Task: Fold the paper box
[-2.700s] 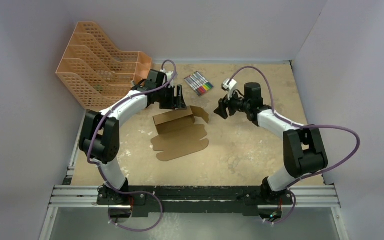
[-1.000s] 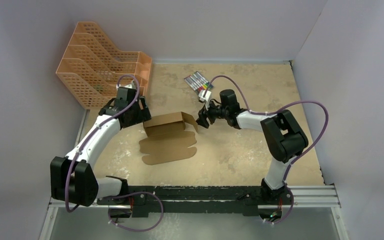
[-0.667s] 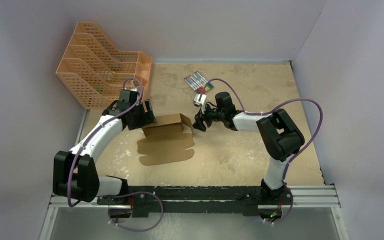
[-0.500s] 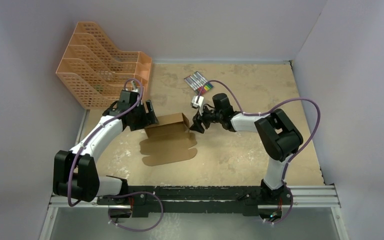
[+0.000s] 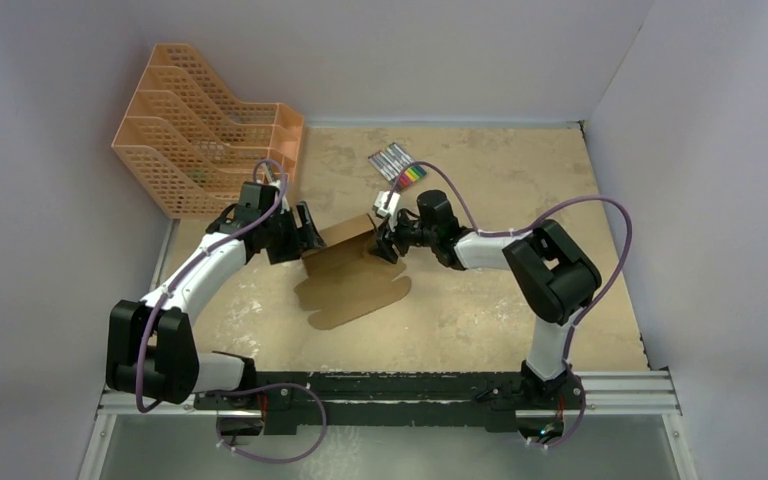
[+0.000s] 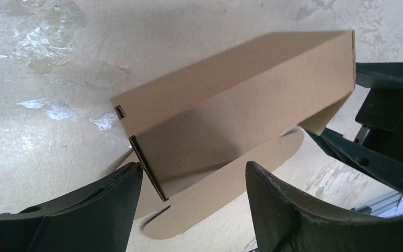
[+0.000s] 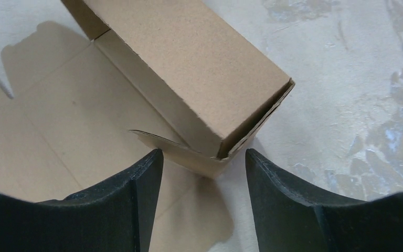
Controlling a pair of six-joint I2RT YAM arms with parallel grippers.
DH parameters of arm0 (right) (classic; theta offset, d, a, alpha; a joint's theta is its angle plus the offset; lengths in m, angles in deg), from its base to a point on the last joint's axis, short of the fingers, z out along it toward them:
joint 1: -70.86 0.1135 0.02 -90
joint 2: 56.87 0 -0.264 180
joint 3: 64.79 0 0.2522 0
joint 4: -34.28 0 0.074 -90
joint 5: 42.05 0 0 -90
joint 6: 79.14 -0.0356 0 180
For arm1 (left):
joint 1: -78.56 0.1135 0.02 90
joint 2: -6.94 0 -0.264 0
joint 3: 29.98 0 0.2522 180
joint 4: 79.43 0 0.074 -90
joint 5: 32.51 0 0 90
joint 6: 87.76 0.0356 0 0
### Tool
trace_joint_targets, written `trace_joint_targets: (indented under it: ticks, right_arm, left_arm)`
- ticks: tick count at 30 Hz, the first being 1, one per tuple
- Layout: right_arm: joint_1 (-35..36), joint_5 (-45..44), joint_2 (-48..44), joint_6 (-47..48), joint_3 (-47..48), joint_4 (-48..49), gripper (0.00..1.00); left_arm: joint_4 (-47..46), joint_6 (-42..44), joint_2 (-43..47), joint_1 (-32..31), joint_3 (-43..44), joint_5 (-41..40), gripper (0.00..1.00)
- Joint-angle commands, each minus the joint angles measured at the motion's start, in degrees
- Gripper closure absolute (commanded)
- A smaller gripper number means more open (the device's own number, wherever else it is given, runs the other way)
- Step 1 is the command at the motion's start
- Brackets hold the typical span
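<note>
The brown paper box (image 5: 345, 262) lies mid-table, its far part folded into a raised wall section and its flat flaps with rounded tabs spread toward me. My left gripper (image 5: 305, 232) is open at the box's left end; the left wrist view shows the box's (image 6: 241, 113) end edge just ahead of the open fingers (image 6: 105, 210). My right gripper (image 5: 385, 243) is open at the box's right end. In the right wrist view the box's (image 7: 189, 68) corner sits just ahead of the open fingers (image 7: 288, 205).
An orange mesh file rack (image 5: 205, 125) stands at the back left. A bundle of coloured markers (image 5: 400, 165) lies behind the right gripper. Walls enclose the table on the left, back and right.
Both grippers closed in on the box's two ends. The box slid left, then swung, so its right end is further back and its flaps angle to the right.
</note>
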Motion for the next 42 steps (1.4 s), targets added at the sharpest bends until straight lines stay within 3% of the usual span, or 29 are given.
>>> trace_joint_targets:
  ticks: [1, 14, 20, 25, 33, 42]
  right_arm:
    - [0.6, -3.9, 0.5, -0.9, -0.5, 7.9, 0.39]
    - [1.5, -5.3, 5.5, -2.6, 1.1, 14.6, 0.53]
    - [1.7, -6.9, 7.7, -3.8, 2.2, 18.1, 0.76]
    - [1.8, -6.4, 9.1, -4.1, 3.4, 19.1, 0.74]
    - [1.8, -5.7, 9.5, -4.1, 4.2, 19.6, 0.71]
    - [1.8, -4.7, 10.0, -3.9, 5.3, 19.4, 0.71]
  left_arm:
    - [-1.9, 0.4, 0.2, -0.1, 0.2, 3.7, 0.29]
    - [-0.5, 2.4, -1.6, -1.2, 1.6, 7.0, 0.31]
    - [1.0, 3.6, -2.4, -2.4, 2.6, 6.6, 0.32]
    - [4.1, 5.5, -2.0, -2.4, 4.6, 4.4, 0.32]
    - [11.3, 9.6, 1.7, -2.4, 17.2, -8.9, 0.29]
    - [7.1, 11.4, -0.9, -2.3, 26.2, -13.9, 0.29]
